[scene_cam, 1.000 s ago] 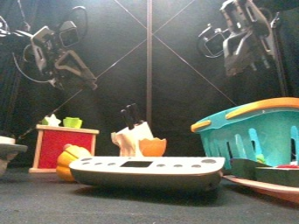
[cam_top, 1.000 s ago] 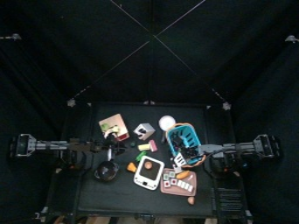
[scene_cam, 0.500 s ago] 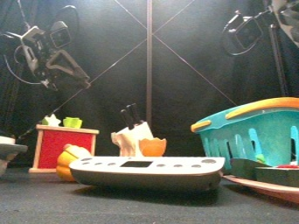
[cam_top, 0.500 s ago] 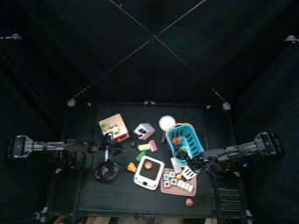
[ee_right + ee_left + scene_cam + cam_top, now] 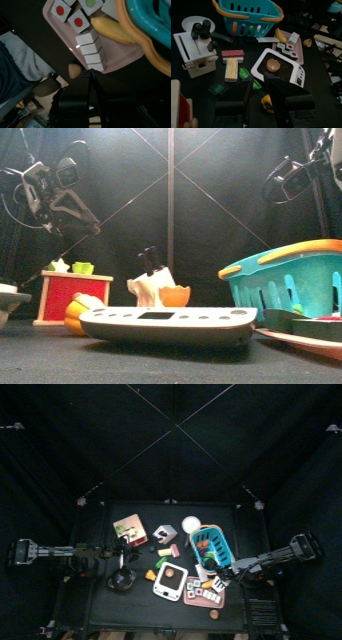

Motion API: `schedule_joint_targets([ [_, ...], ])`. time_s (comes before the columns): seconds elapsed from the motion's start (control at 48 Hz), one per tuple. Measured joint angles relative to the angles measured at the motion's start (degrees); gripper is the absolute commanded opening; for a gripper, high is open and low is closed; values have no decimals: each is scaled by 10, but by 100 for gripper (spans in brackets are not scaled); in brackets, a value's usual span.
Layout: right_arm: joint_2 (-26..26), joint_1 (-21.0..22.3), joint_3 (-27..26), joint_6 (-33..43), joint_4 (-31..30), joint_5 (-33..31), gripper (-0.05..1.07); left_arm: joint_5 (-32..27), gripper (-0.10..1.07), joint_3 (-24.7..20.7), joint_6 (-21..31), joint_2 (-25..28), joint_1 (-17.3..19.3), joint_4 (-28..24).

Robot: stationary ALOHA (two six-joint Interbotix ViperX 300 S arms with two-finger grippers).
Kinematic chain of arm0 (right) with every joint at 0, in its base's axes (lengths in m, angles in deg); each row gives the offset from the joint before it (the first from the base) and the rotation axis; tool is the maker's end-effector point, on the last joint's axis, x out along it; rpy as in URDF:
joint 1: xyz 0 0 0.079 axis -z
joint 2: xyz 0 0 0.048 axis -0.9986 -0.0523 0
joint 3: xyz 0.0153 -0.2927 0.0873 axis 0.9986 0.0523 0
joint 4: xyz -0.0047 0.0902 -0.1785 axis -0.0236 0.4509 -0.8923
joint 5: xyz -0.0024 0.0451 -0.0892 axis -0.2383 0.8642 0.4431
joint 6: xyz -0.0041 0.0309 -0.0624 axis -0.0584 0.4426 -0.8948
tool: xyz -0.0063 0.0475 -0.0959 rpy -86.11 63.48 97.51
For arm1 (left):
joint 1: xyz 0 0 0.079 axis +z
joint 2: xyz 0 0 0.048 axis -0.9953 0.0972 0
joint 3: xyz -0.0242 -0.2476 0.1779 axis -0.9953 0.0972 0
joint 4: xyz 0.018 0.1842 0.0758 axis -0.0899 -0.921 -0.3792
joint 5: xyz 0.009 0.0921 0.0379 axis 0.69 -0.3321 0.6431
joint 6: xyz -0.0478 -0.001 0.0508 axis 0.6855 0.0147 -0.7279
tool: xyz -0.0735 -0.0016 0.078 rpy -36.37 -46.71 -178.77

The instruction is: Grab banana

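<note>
Banana [image 5: 115, 29]: lies on the pink tray [image 5: 127, 51], against the teal basket [image 5: 152, 35] at the table's right, beside white blocks [image 5: 91, 50]. Right gripper [image 5: 92, 73]: above the tray's edge, jaws nearly together, empty. Left gripper [image 5: 256, 102]: open, empty, above the table's left-centre, over an orange piece [image 5: 267, 102].

Left arm [image 5: 60, 554] comes in from left edge of top view, low in frame. Left gripper [image 5: 258, 102] is tilted nearly level, jaws apart, nothing between. Right arm [image 5: 274, 560] comes in from right, slanting down-left. Right gripper [image 5: 93, 75] jaws nearly together, nothing between.
</note>
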Motion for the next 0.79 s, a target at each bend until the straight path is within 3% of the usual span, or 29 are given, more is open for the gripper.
schedule_joint_targets([
  [0.271,-19,-8,0,-1,-82,16,83,0,68,4,0,1,0,2],
  [0.521,-47,-61,0,-1,-141,63,99,-1,68,4,0,1,2,3],
  [0.792,-93,-75,1,-6,-177,66,101,-2,68,4,0,1,3,3],
])
